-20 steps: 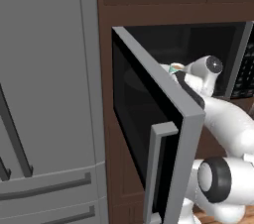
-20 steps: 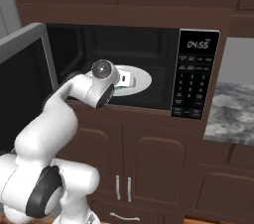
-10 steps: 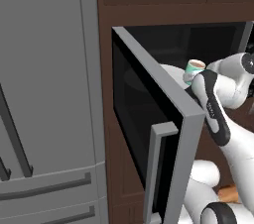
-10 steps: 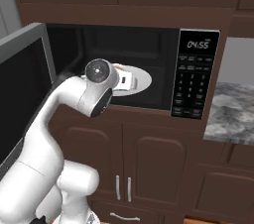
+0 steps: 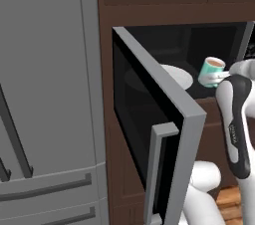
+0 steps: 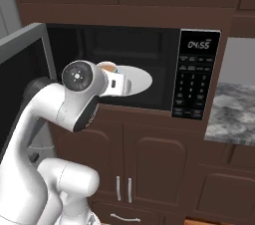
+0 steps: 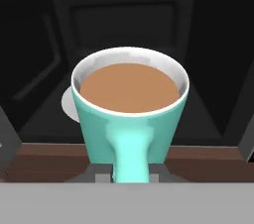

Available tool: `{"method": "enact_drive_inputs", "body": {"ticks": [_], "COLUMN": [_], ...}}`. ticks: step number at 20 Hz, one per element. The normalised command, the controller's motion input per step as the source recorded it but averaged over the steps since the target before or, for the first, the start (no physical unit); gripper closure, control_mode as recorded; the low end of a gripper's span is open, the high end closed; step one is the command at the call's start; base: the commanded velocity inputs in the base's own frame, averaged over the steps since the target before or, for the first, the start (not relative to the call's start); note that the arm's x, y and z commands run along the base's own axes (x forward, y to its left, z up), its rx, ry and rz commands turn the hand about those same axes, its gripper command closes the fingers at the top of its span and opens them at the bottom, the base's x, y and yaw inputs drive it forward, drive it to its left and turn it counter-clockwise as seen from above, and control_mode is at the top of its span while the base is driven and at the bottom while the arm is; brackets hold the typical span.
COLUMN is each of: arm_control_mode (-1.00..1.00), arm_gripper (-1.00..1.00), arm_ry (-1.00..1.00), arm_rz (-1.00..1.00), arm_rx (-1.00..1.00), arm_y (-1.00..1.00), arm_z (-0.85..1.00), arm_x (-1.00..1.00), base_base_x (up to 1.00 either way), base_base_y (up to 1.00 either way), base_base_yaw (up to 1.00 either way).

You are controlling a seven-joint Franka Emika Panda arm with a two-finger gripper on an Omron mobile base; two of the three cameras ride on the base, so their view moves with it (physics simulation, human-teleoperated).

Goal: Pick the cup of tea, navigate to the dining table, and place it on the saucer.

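Cup of tea [image 7: 130,119] upright, handle toward hand [image 7: 130,176], pinched.

A teal-green cup of tea [image 7: 130,119] had a white inner rim and brown liquid. The microwave [image 6: 149,69] was black inside with a grey door [image 5: 154,119]. Cabinets [image 6: 149,154] were dark brown wood; the fridge [image 5: 45,94] was grey.
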Motion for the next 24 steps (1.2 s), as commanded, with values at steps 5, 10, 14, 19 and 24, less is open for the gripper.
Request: {"method": "enact_drive_inputs", "body": {"ticks": [5,10,14,19,24], "arm_control_mode": [-1.0,-1.0,-1.0,-1.0,-1.0], "arm_gripper": [1.0,1.0,1.0,1.0,1.0], "arm_ry": [-0.01,0.0,0.0,0.0,0.0], "arm_rz": [0.0,0.0,-0.01,0.0,0.0], "arm_rx": [0.0,-0.06,-0.07,0.0,0.0], "arm_y": [0.2,0.5,0.32,0.0,0.0], "arm_z": [0.2,0.01,0.01,0.02,0.0], "arm_x": [-0.68,-0.2,0.0,0.0,0.0], "base_base_x": [0.0,0.0,0.0,0.0,0.0], "base_base_y": [0.0,0.0,0.0,0.0,0.0], "base_base_yaw": [0.0,0.0,0.0,0.0,0.0]}}
